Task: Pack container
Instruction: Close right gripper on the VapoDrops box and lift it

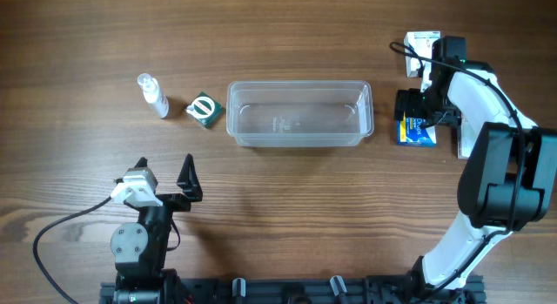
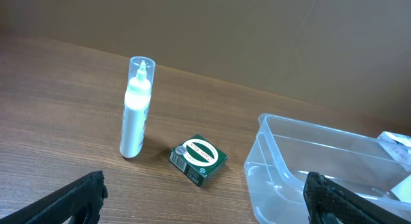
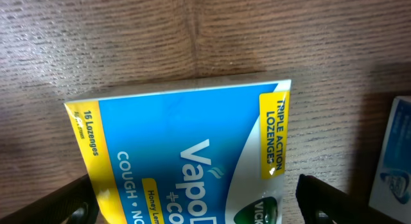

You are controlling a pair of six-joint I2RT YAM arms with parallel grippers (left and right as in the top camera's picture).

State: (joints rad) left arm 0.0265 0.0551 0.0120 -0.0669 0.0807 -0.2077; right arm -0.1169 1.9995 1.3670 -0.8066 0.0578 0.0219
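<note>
Over the table (image 1: 287, 208) the right end effector (image 3: 202, 199) points down, spread astride a lozenge box (image 3: 180, 140) (left end effector (image 1: 164, 163) spread too).

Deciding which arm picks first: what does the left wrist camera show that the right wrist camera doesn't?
Left wrist only: the white bottle with a clear cap, a small green box and one end of the clear container. Right wrist only: a blue and yellow lozenge box and a pale box's edge at right. Both: the wooden table and that arm's own black fingertips, spread apart.
</note>
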